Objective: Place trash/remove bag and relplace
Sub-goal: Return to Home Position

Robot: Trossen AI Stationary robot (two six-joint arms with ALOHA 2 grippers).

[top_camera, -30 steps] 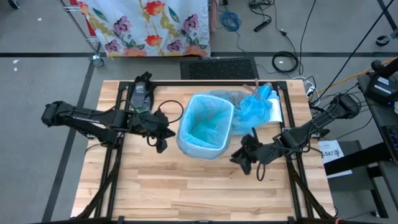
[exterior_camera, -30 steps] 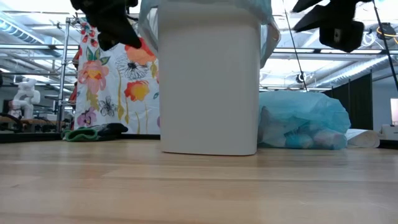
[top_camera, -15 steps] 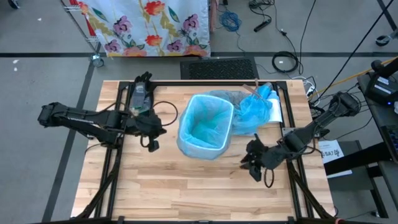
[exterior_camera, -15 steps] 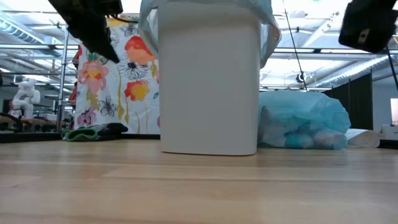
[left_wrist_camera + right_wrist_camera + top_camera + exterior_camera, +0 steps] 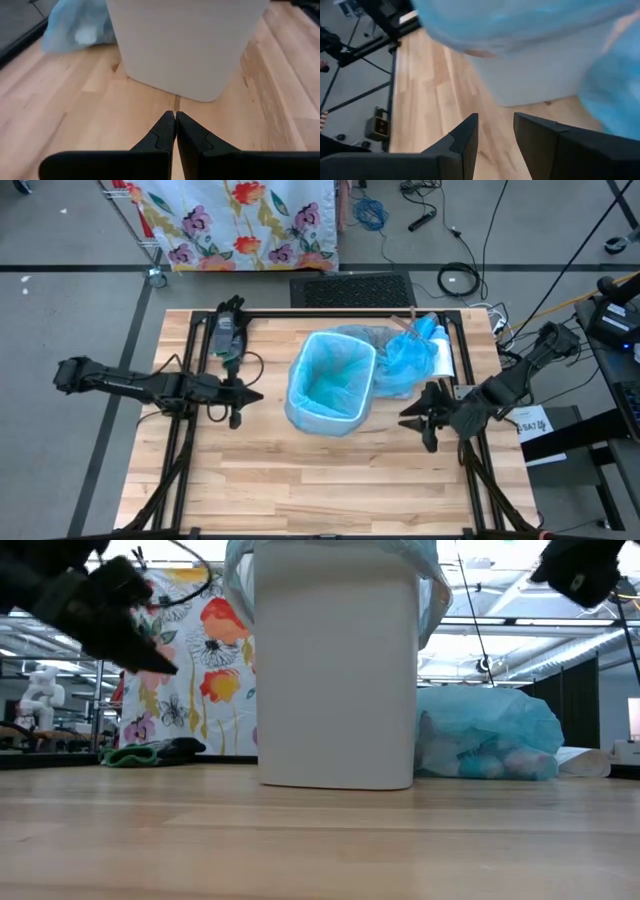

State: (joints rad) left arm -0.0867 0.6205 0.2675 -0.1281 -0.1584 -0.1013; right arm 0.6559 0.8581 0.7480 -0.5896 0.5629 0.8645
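Observation:
A white bin (image 5: 330, 383) lined with a light-blue bag stands upright at the table's middle. Behind it to the right a filled light-blue bag (image 5: 410, 350) lies on the wood. The trash shows only as pale lumps through that bag's wall (image 5: 470, 755). My left gripper (image 5: 238, 405) hangs left of the bin, shut and empty; its fingers (image 5: 175, 120) point at the bin's base (image 5: 190, 75). My right gripper (image 5: 415, 415) hovers right of the bin, open and empty (image 5: 495, 122), facing the bin's wall (image 5: 540, 75).
Dark gloves lie at the table's far left corner. White sheets (image 5: 447, 360) lie beside the filled bag. Black frame rails (image 5: 185, 440) run along both sides. Bare wood (image 5: 320, 490) stretches along the near edge. A floral cloth (image 5: 240, 220) hangs beyond the table.
My left gripper has drawn back from the bin toward the table's left edge and sunk lower, staying shut. My right gripper has swung toward the table's right edge, then toward the far side, rolling as it went, still open. The bin and the bags have not moved.

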